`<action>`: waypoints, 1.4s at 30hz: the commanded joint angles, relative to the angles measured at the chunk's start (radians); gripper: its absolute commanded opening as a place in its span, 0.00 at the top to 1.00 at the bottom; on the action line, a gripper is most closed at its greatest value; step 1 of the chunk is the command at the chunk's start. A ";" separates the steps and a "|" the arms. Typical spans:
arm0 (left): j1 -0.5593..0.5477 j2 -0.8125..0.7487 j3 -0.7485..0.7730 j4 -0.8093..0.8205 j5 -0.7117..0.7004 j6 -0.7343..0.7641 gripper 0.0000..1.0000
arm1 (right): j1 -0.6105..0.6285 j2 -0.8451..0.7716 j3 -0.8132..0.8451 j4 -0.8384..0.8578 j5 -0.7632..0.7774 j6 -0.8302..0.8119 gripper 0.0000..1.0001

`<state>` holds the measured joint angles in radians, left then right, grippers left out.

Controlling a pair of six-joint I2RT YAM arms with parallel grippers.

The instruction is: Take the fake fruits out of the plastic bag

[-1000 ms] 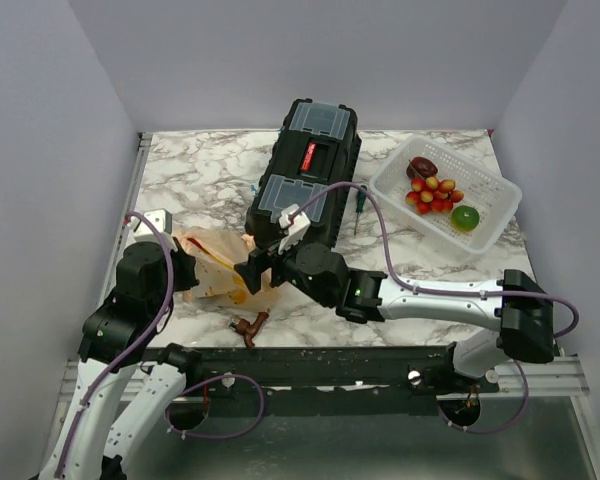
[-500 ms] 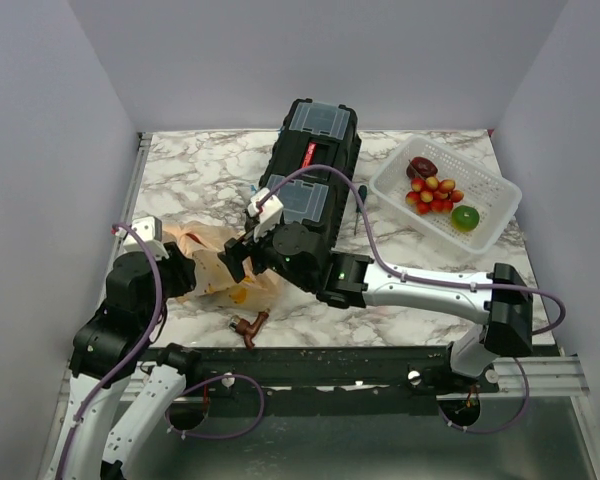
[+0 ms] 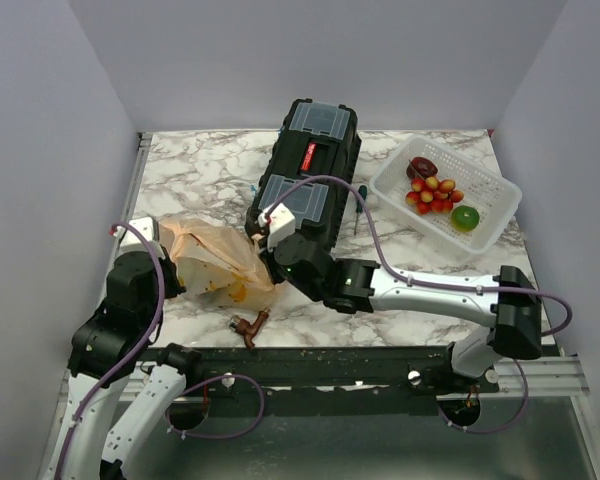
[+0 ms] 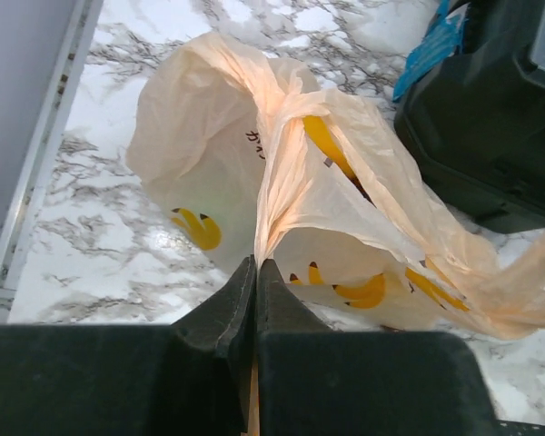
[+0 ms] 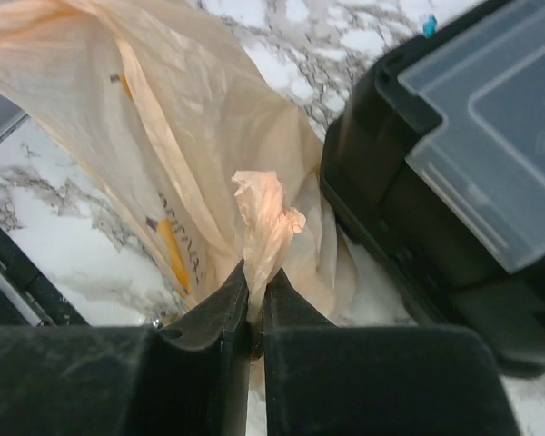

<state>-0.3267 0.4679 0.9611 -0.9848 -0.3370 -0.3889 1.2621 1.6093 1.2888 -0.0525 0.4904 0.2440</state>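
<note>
Marble table [image 3: 200, 170]: black toolbox [image 3: 305, 175] in the middle, white basket [image 3: 500, 205] off to the right, screwdriver [image 3: 359, 205] between those two, bag [image 3: 215, 260] on the left, small brown thing [image 3: 248, 325] by the near edge.

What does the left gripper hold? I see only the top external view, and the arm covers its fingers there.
Observer: In the left wrist view, the left gripper is shut on a gathered fold of the plastic bag.
Operator: And the right gripper?
Observer: The right wrist view shows the right gripper shut on a twisted strip of the same bag, close beside the black toolbox.
Operator: Is any fruit inside the bag?
Observer: In the left wrist view, a long yellow shape shows through the film behind the fold. I cannot tell whether it is fruit or print.
</note>
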 commanded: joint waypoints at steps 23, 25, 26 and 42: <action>0.005 -0.140 -0.130 0.263 -0.014 0.297 1.00 | 0.003 -0.204 -0.058 -0.167 -0.127 0.135 0.25; 0.004 -0.143 -0.136 0.272 -0.021 0.298 1.00 | 0.002 -0.170 -0.005 -0.171 -0.126 0.109 0.19; 0.005 -0.145 -0.140 0.277 -0.026 0.298 1.00 | 0.003 -0.151 0.020 -0.170 -0.126 0.098 0.16; 0.005 -0.256 -0.283 0.360 -0.301 0.202 1.00 | -0.048 0.303 0.542 -0.249 -0.128 -0.050 0.00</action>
<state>-0.3267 0.2520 0.6960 -0.6701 -0.5404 -0.1642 1.2427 1.8153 1.7191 -0.2203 0.3710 0.2474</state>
